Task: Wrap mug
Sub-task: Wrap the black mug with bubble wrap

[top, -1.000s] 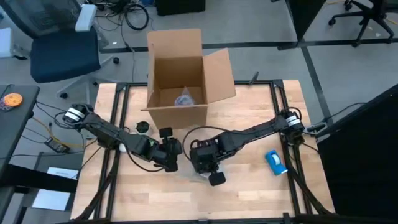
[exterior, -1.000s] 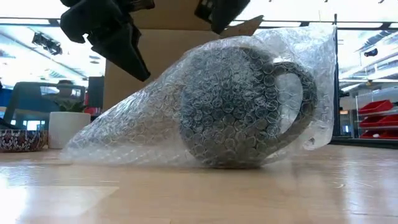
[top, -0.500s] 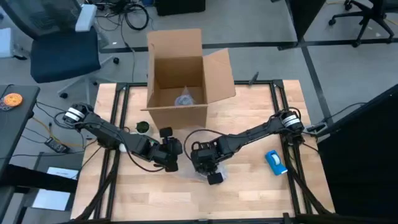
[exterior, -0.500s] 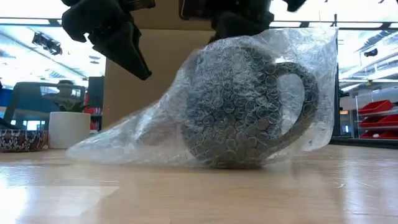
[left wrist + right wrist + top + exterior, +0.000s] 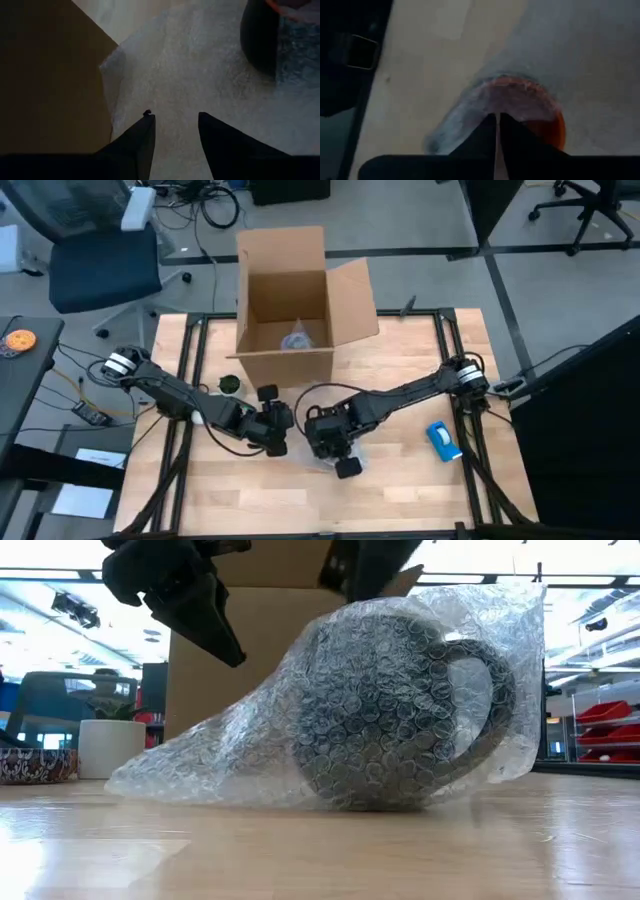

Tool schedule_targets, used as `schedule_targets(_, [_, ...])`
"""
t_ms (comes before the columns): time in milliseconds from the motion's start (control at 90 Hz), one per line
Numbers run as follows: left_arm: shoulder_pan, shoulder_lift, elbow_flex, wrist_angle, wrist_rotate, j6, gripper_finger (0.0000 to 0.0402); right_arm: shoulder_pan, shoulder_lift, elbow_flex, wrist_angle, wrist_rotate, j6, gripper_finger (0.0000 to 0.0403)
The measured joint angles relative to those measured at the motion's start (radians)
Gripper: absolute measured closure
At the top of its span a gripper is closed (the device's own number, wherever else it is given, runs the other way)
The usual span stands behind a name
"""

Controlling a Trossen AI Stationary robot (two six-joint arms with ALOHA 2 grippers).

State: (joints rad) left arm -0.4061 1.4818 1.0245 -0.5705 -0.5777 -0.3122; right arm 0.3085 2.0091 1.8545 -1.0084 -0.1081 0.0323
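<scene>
Standing upright on the pale wooden table [image 5: 400,500], just in front of the open brown cardboard box [image 5: 292,300], the small round dark mug [image 5: 385,715] with an orange-red inside is sitting inside a clear bubble-wrap sheet [image 5: 215,760], its looped handle pointing away from the sheet's long flattened tail in the low view. To the left of the mug, the left gripper [image 5: 175,131] is hovering over that flat tail of wrap with its two dark fingers spread a little apart and nothing between them; from above, the left arm is reaching in from the table's left edge, ending just beside the wrapped mug. Directly over the mug, the right gripper [image 5: 497,131] is hanging with its fingers pressed almost together, only a thin slit showing between them, and no wrap is seen pinched there; beneath it the mug's orange rim is glowing through the bubble film. In the high view the right arm is stretching from the table's right edge to the middle, its gripper covering the mug from sight. To the right of the mug, well apart from it and near the right arm's base, a small blue and white object [image 5: 444,440] is lying on the table.
</scene>
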Motion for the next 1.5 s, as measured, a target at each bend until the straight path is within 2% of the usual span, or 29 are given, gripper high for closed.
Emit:
schedule_targets(122, [0.0,0.0,0.0,0.0,0.0,0.002,0.027,0.013,0.001,0.0,0.004,-0.001,0.0,0.0403])
schedule_targets(356, [0.0,0.0,0.0,0.0,0.001,0.008,0.027,0.016,0.034,-0.107,0.103,-0.001,-0.01,0.0403])
schedule_targets(478, [0.0,0.0,0.0,0.003,0.001,0.011,0.027,0.006,0.076,-0.143,0.096,-0.004,-0.01,0.0403])
schedule_targets(756, [0.0,0.0,0.0,0.004,0.002,0.016,0.027,-0.004,0.087,-0.123,0.093,-0.005,-0.044,0.0403])
schedule_targets(1067, [0.0,0.0,0.0,0.003,-0.002,0.02,0.027,-0.004,-0.01,0.004,-0.08,0.064,-0.041,0.0403])
schedule_targets(1122, [0.0,0.0,0.0,0.003,-0.002,0.02,0.027,-0.004,-0.022,0.008,-0.117,0.054,-0.006,0.0403])
schedule_targets(1289, [0.0,0.0,0.0,0.003,-0.004,0.02,0.027,0.004,-0.015,0.008,-0.216,-0.068,0.088,0.0403])
schedule_targets(1500, [0.002,0.0,0.0,0.005,-0.01,0.021,0.027,0.022,-0.014,-0.011,-0.19,-0.008,0.08,0.0403])
